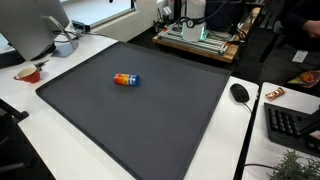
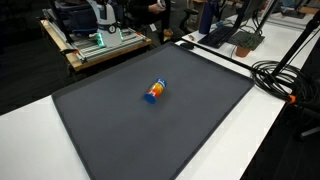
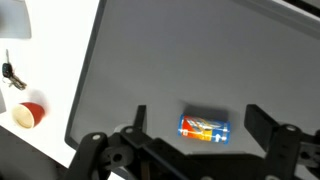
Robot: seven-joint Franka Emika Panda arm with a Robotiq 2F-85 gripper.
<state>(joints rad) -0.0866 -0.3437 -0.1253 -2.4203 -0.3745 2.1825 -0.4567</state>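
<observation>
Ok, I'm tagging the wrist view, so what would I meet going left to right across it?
A small dark object → red cup → blue and orange can.

White desk [image 1: 250,140], dark grey mat [image 1: 150,110], keyboard [image 1: 290,125], mouse [image 1: 240,93], black cables [image 2: 285,80], wooden bench [image 2: 82,55] behind.

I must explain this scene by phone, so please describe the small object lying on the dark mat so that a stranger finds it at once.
A large dark grey mat covers most of the white table. Near its middle a small can lies on its side, framed by the open claw in the wrist view. It is the only thing on the mat, coloured orange and blue.
</observation>
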